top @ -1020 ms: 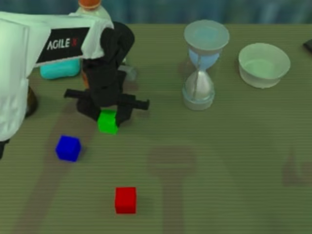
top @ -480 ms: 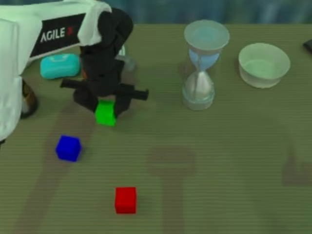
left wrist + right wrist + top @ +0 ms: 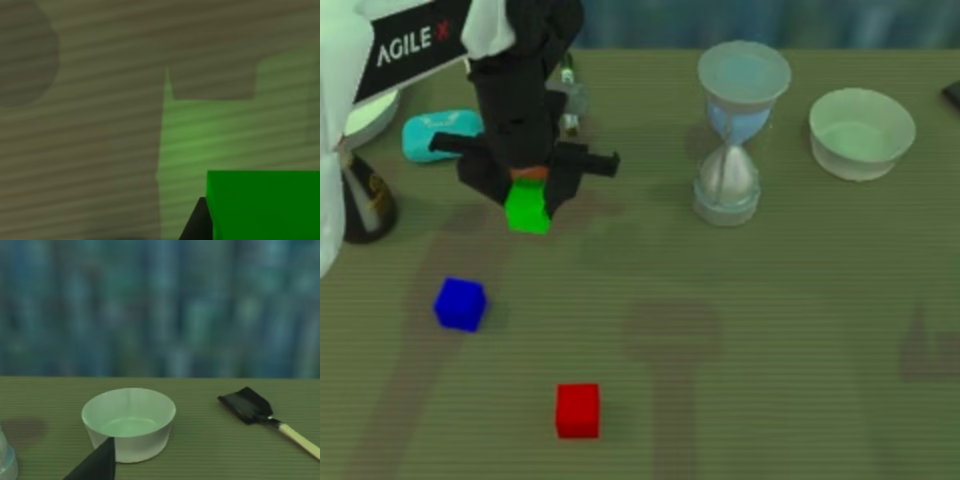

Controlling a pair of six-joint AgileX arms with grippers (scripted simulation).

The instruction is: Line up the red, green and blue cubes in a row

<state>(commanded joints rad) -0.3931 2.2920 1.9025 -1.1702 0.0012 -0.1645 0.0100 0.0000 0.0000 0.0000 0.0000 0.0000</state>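
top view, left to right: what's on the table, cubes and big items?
Deep blue cube → bright green cube held in the left gripper → bright red cube → clear hourglass → white bowl.

The left arm (image 3: 350, 90) has a glossy white shell bearing a black panel with "AGILE" in white capitals and a red mark after the word; its wrist section is matte black and bulky, ending in the left gripper (image 3: 528, 205), whose black crossbar juts out to either side. A dark, pointed finger (image 3: 95, 465) tip of the right arm shows in the right wrist view; it is plain black and unmarked.
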